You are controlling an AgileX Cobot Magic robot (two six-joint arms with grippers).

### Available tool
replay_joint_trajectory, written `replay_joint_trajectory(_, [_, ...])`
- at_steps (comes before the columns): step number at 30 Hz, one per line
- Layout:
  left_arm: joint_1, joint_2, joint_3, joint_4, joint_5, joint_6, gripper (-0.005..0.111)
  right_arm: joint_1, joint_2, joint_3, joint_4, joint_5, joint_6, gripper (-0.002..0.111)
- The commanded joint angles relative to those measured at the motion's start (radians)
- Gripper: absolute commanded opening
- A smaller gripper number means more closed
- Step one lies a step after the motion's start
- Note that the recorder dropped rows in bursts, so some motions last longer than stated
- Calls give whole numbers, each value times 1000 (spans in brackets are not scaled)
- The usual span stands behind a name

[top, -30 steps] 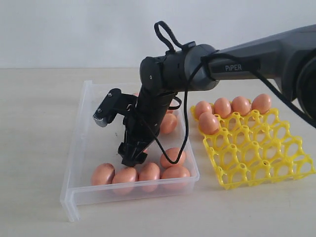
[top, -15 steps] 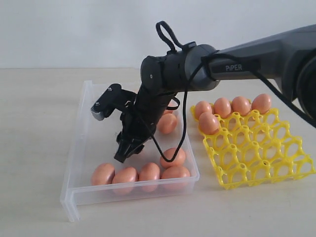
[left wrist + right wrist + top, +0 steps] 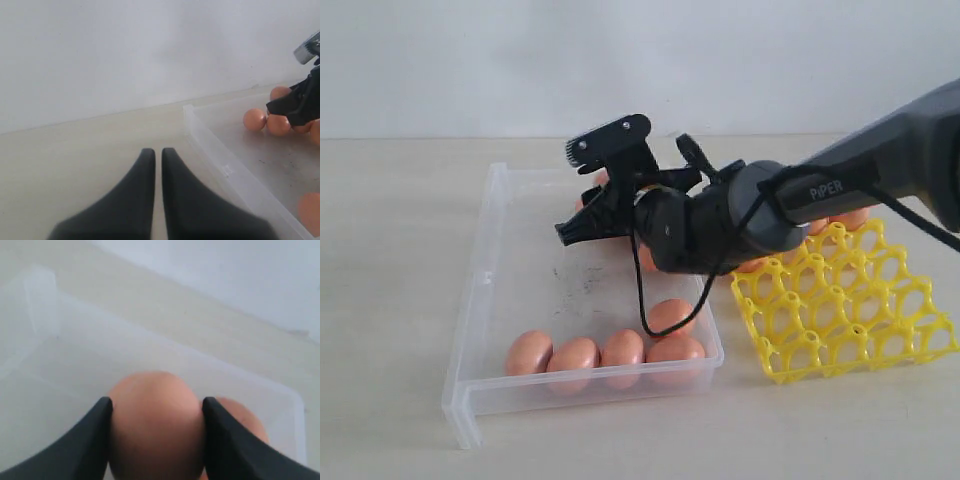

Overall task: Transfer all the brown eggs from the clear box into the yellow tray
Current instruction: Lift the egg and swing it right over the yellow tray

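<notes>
My right gripper (image 3: 157, 402) is shut on a brown egg (image 3: 155, 425), one finger against each side. It reaches across the far part of the clear box (image 3: 485, 290), and the right gripper (image 3: 586, 186) there lies tilted on its side. I cannot tell whether the held egg rests on the box floor. Several brown eggs (image 3: 572, 357) sit along the near wall. The yellow tray (image 3: 840, 320) stands right of the box, its eggs mostly hidden by the arm. My left gripper (image 3: 156, 152) is shut and empty over bare table beside the box wall (image 3: 220, 160).
More eggs (image 3: 255, 120) lie at the box's far end by the right gripper's fingers (image 3: 287, 107); another egg (image 3: 245, 420) sits just behind the held one. The right arm's black cable (image 3: 645, 315) hangs over the box. A pale wall backs the table.
The right gripper has swung from low near the box's front eggs up and back to the far side. Its wrist rolled over and its wide jaws closed on an egg.
</notes>
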Motion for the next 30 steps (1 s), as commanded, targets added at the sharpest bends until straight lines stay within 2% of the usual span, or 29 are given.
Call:
replay_joint_trajectory(1, [-6,-1,4,-2,-3,-5,4,-1,-16,133,-567,-433,456,0])
replay_joint_trajectory(3, [-6,-1,4,-2,-3,-5,4,-1,-16,161,-645,-560,529,0])
replay_joint_trajectory(7, [-6,-1,4,-2,-3,-5,4,-2,-16,193,-665,-726,638,0])
replay_joint_trajectory(13, [-6,-1,4,-2,-3,-5,4,-5,-116,318,-638,-726,715,0])
replay_joint_trajectory(17, [-6,-1,4,-2,-3,-5,4,-5,-228,461,-533,-726,703,0])
replay_joint_trajectory(21, [-6,-1,4,-2,-3,-5,4,-14,-339,618,-302,-726,666,0])
replay_joint_trajectory(26, [-6,-1,4,-2,-3,-5,4,-75,-445,814,-64,-726,762,0])
replay_joint_trajectory(30, [-6,-1,4,-2,-3,-5,4,-142,-447,914,-83,-726,814,0])
